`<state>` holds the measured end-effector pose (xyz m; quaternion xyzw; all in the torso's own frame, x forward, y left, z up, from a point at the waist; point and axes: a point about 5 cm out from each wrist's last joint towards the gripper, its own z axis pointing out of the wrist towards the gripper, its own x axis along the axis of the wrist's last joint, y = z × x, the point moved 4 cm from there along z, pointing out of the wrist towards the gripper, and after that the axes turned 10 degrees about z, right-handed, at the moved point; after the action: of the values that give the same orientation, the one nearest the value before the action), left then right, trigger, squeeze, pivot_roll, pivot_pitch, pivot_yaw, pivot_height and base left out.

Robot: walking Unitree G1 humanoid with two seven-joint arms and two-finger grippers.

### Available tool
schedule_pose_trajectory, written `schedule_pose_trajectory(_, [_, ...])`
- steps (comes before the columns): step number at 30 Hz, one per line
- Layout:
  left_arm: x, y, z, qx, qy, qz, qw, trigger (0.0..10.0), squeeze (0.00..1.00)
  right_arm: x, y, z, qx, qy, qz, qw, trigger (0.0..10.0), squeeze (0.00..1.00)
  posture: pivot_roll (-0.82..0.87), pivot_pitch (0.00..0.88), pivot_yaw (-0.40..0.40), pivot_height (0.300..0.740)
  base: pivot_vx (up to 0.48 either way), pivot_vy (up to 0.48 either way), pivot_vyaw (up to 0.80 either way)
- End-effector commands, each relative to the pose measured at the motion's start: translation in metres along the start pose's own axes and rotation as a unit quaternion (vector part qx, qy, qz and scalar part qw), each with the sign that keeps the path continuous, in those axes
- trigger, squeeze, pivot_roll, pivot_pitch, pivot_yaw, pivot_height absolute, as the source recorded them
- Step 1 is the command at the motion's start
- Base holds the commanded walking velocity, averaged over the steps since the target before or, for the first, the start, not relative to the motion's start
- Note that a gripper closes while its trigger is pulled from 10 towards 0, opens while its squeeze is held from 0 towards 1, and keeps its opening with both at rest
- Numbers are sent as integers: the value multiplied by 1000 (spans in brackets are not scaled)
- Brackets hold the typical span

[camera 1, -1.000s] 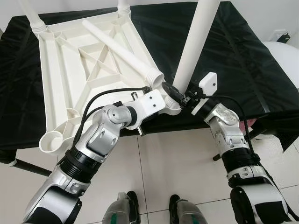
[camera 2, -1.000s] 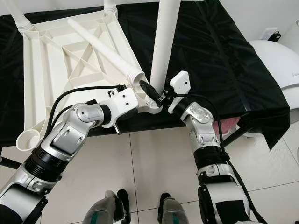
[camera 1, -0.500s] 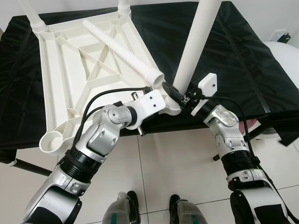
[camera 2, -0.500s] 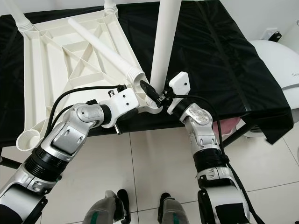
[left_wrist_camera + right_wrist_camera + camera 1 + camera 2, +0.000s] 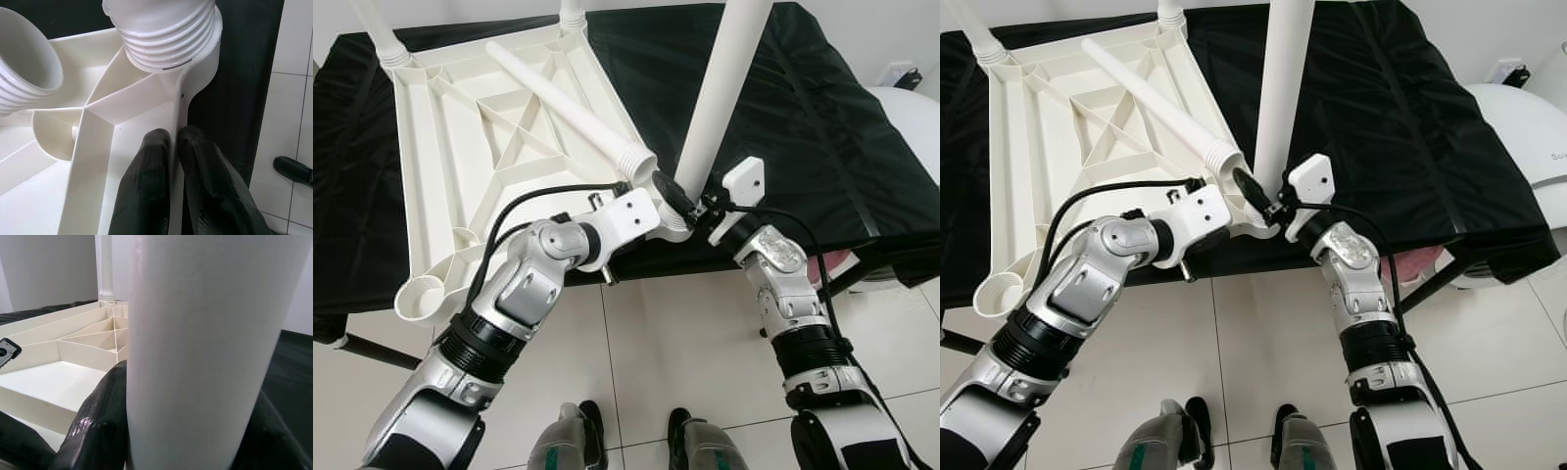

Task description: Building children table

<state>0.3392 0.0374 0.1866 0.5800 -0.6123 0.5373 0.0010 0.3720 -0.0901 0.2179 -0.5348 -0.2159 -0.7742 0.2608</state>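
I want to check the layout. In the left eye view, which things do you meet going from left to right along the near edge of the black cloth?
Empty leg socket → left tool → upright leg → right tool → white object at the right edge.

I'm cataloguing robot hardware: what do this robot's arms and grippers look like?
Both arms are silver metal with black ribbed joint collars and loose black cables. The left gripper and right gripper each have two long black fingers behind a white housing.
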Motion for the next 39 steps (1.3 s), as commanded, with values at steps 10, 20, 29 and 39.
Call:
schedule_pose_trajectory(10, [0, 13, 6, -33, 3, -4, 999, 10000, 0, -17, -4, -8, -51, -22, 7, 998, 10000, 0, -121, 202, 12, 740, 0, 0, 0])
schedule_pose_trajectory(20, [1, 14, 7, -32, 3, -4, 999, 10000, 0, -12, -5, -8, -87, -8, -8, 996, 10000, 0, -121, 192, 8, 740, 0, 0, 0])
schedule_pose_trajectory(29, [2, 13, 7, -31, 5, -3, 1000, 10000, 0, -9, -13, -8, -118, 6, -15, 993, 10000, 0, -121, 188, 5, 740, 0, 0, 0])
schedule_pose_trajectory(39, [2, 14, 7, -31, 5, -3, 999, 10000, 0, -9, -11, -12, -162, 6, -27, 986, 10000, 0, -123, 196, 5, 740, 0, 0, 0])
